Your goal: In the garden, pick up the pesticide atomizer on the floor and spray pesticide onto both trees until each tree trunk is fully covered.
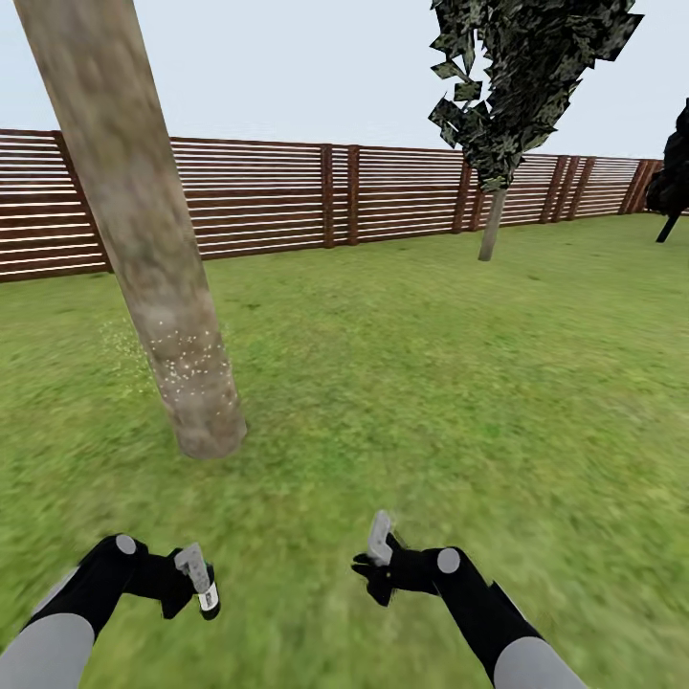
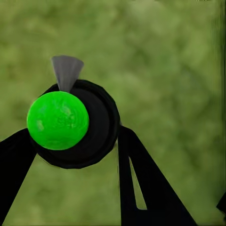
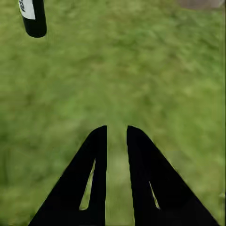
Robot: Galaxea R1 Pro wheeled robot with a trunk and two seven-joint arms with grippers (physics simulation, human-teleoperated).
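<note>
The near tree's trunk (image 1: pixel 144 249) leans up from the lawn at left, with pale specks scattered over its lower part. The second tree (image 1: pixel 517 86) stands farther back right, its thin-looking trunk (image 1: pixel 491 230) in front of the fence. My left gripper (image 1: pixel 189 586) is shut on the pesticide atomizer (image 1: pixel 203 582), a black bottle with a white label and green top, low at the picture's left. From the left wrist, the atomizer (image 2: pixel 59 120) shows a green ball and a grey nozzle, gripped in the left gripper (image 2: pixel 74 133). My right gripper (image 1: pixel 378 565) (image 3: pixel 116 129) is slightly open and holds nothing.
A brown slat fence (image 1: pixel 287 191) closes the lawn at the back. A near-black cypress (image 1: pixel 670 172) stands at far right. Grass (image 1: pixel 431 383) spreads between the two trees. The right wrist view catches the atomizer's bottom (image 3: pixel 33 19) and the trunk base (image 3: pixel 200 4).
</note>
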